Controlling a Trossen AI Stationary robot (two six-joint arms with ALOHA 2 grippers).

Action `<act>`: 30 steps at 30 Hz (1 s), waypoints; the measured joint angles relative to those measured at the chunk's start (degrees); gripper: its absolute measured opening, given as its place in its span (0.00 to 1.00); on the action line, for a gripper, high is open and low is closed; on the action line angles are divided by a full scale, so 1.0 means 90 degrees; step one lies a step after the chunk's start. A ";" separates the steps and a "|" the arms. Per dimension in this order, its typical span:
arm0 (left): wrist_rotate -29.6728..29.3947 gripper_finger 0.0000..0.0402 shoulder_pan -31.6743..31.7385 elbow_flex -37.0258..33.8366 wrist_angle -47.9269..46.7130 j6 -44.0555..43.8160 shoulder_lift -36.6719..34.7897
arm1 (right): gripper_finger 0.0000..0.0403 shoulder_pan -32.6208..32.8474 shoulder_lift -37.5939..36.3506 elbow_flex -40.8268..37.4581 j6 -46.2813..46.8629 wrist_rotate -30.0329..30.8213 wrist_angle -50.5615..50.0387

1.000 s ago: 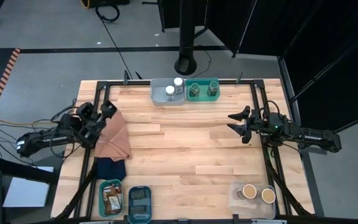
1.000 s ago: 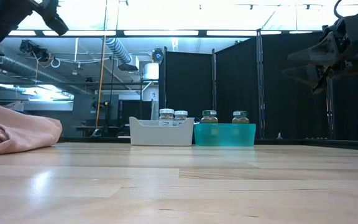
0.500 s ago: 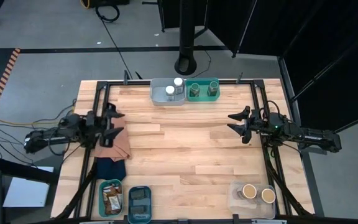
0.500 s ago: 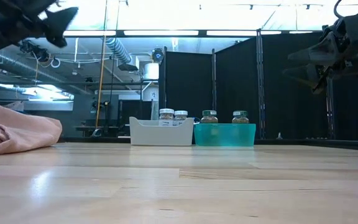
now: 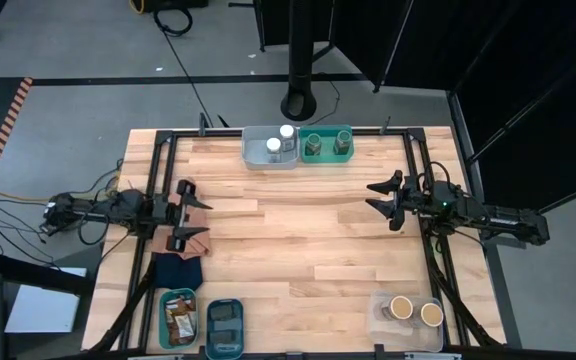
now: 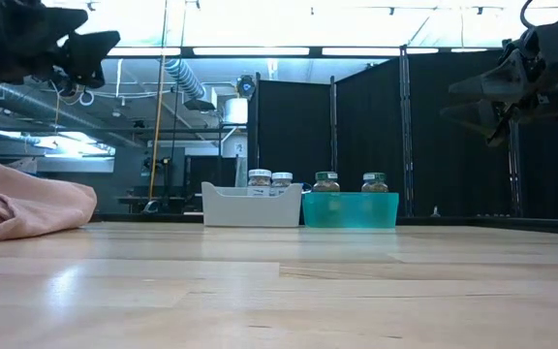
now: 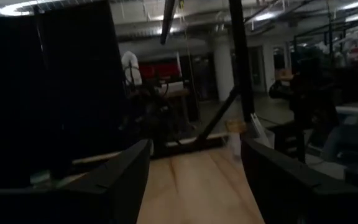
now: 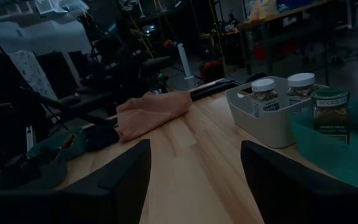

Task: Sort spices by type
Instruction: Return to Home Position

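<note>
Left gripper (image 5: pixel 194 217): fingers apart and holding nothing, it is hanging above the brown cloth (image 6: pixel 37 208) at the table's left edge.
Near left: flat brown packets (image 5: pixel 177 318) and small black boxes (image 5: pixel 225 322) are lying in separate bins.
Far centre: white-lidded jars (image 5: pixel 279 140) are standing in the gray bin (image 5: pixel 251 150), green-lidded jars (image 5: pixel 312 144) in the teal bin (image 5: pixel 328 157) beside it.
Right gripper (image 5: pixel 372 196): fingers apart and empty, it is waiting at the right edge.
Near right: tan-topped jars (image 5: pixel 401 307) are sitting in a clear bin.
Homing well: it is looking like a matter of staying high — clear of the cloth and every sorted bin.
</note>
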 joint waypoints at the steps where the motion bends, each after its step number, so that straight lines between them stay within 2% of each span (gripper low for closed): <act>1: -0.0028 0.64 -0.0005 0.0000 -0.0089 0.0001 -0.0001 | 0.63 0.0002 0.0000 0.0000 0.0000 0.0000 0.0000; 11: -0.0051 0.64 0.0043 0.0000 -0.0553 0.0001 0.0000 | 0.63 0.0002 0.0000 -0.0002 0.0001 -0.0002 0.0001; 21: 0.0218 0.64 0.0497 0.0000 -0.1390 -0.0018 0.0002 | 0.63 0.0002 0.0000 0.0000 0.0002 -0.0002 0.0000; 30: 0.0054 0.64 0.0539 0.0000 -0.1421 -0.0347 0.0000 | 0.63 0.0002 0.0000 0.0000 0.0002 -0.0001 0.0001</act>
